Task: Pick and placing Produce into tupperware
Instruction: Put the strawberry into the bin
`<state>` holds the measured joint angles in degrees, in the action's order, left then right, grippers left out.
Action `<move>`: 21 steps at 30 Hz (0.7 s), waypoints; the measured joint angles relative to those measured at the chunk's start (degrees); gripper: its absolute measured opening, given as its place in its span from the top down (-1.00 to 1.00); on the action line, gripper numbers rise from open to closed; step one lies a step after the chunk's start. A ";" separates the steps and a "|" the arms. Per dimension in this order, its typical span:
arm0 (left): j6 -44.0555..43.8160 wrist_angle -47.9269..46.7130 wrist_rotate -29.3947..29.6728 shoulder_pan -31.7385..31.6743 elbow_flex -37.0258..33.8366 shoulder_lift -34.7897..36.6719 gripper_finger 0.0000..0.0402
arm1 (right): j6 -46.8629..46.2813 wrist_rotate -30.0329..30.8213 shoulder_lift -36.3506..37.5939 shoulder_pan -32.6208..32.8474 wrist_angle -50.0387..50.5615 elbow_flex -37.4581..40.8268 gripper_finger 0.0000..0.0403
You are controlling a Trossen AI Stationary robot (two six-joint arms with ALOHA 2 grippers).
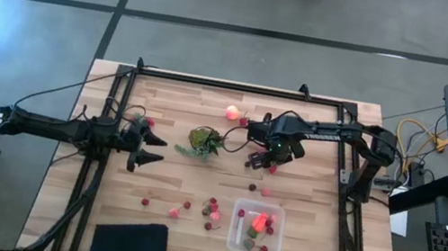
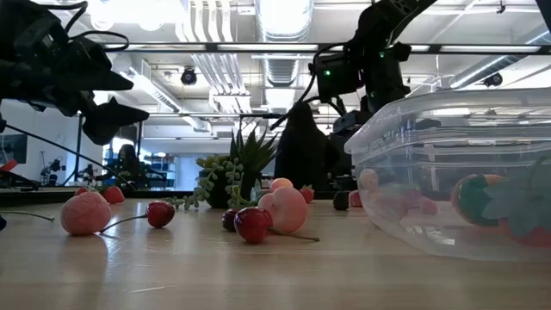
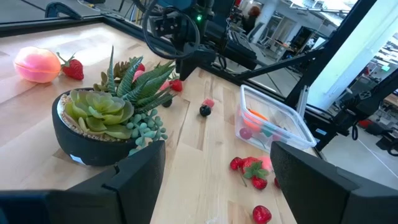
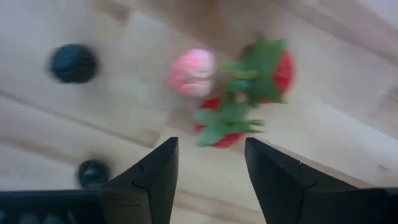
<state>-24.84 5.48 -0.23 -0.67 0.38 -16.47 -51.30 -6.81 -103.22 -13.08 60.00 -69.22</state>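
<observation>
few pieces sit in the clear tupperware [image 1: 234, 237]; most berries [image 1: 212, 207] lie scattered on the table. right gripper [image 1: 262, 161], fingers partly apart and empty, hovers over a strawberry [image 4: 221, 121]. left gripper [image 1: 147, 148] waits wide.

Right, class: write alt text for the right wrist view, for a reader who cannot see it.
The right gripper, its fingers apart with nothing between them, hangs over two red strawberries with green leaves on the wooden table. A pink berry lies beside them, and two dark berries lie farther off.
</observation>
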 joint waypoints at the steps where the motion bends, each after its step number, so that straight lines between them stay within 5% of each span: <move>1: -0.02 0.02 0.02 -0.02 0.00 0.00 -0.38 | -0.47 0.79 0.00 -0.02 0.58 0.27 0.12; 21: -0.02 0.00 0.00 0.00 0.00 0.00 -0.38 | -3.87 0.40 -0.17 0.04 -7.52 7.68 0.12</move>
<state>-24.86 5.48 -0.23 -0.67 0.38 -16.47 -55.17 -6.41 -103.39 -13.04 52.47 -61.54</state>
